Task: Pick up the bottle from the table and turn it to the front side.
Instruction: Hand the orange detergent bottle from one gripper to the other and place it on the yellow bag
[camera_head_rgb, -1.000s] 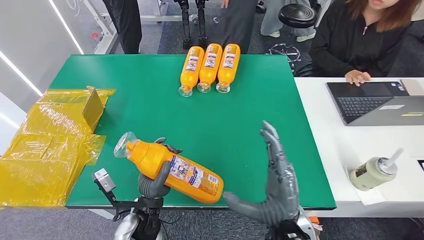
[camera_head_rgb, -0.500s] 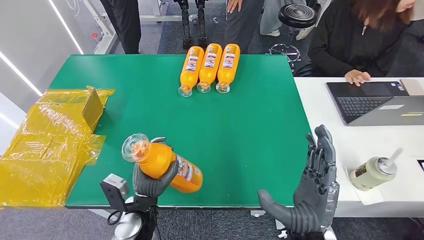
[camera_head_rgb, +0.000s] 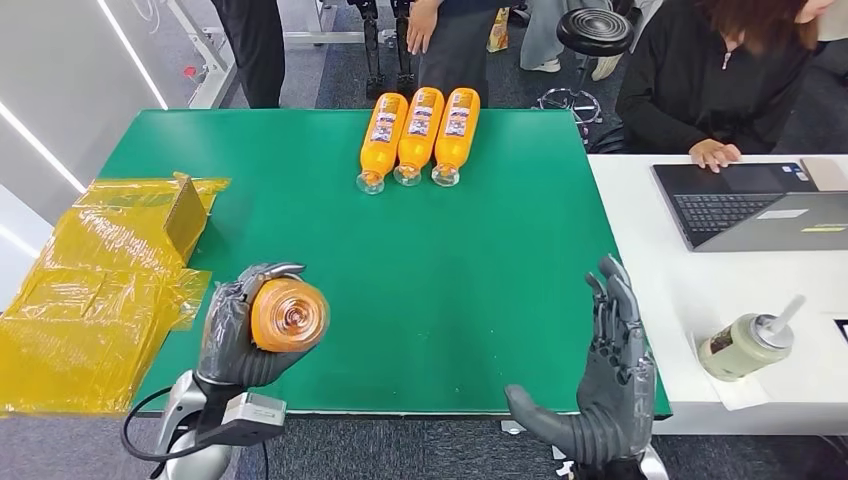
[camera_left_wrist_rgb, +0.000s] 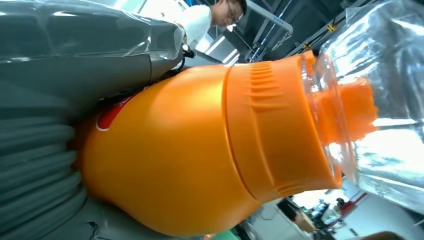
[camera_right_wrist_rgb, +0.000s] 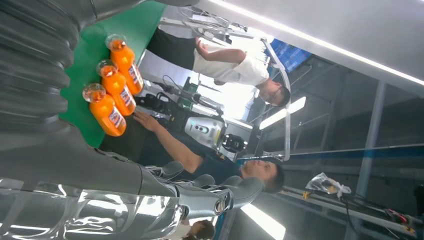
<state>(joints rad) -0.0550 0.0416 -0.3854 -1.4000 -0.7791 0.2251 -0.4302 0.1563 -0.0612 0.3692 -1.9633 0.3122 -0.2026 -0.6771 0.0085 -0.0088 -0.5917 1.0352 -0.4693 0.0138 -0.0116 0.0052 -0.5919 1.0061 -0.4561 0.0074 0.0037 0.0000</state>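
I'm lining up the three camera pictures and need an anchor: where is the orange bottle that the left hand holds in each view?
Head view: held bottle at lower left, gripped by the left hand, clear cap toward the camera.
Left wrist view: the bottle spans most of the picture, beside the grey hand.
Right wrist view: not in it.
Shared landmark: the row of three bottles on the green table.

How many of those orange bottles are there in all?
4. Three lie side by side at the green table's far edge. The fourth bottle is held in the robot's left hand.
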